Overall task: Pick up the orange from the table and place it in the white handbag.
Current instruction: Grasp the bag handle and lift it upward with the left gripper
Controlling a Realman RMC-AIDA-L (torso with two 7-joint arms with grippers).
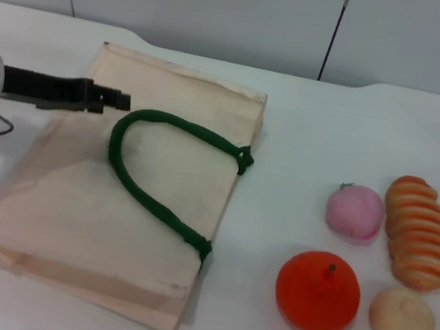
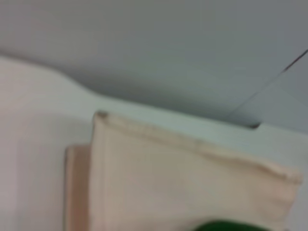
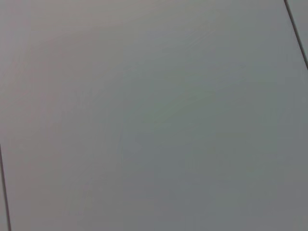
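Orange fruit, the round bright red-orange orange [image 1: 318, 292] with a small dark stem, sits on the plain white flat table [image 1: 309, 129], near the front and off to the right. No gripper touches it. Just beside it lie a pale beige round bun [image 1: 402, 318], a pink peach-like fruit [image 1: 355, 211] and a long ridged orange-brown bread [image 1: 417, 232]. The white handbag [image 1: 113, 207], a big flat cream cloth bag with a thick dark green rope handle [image 1: 160, 172], lies flat on the table, well apart from the orange on its left. The left gripper [image 1: 117, 100] hangs over the far left part of the bag, reaching in from the left side. It holds nothing, and how far its fingers are parted cannot be told. The right gripper is not seen at all. The job looks like it has hardly begun: the orange is not yet picked up, and putting it in the bag is all left to do.
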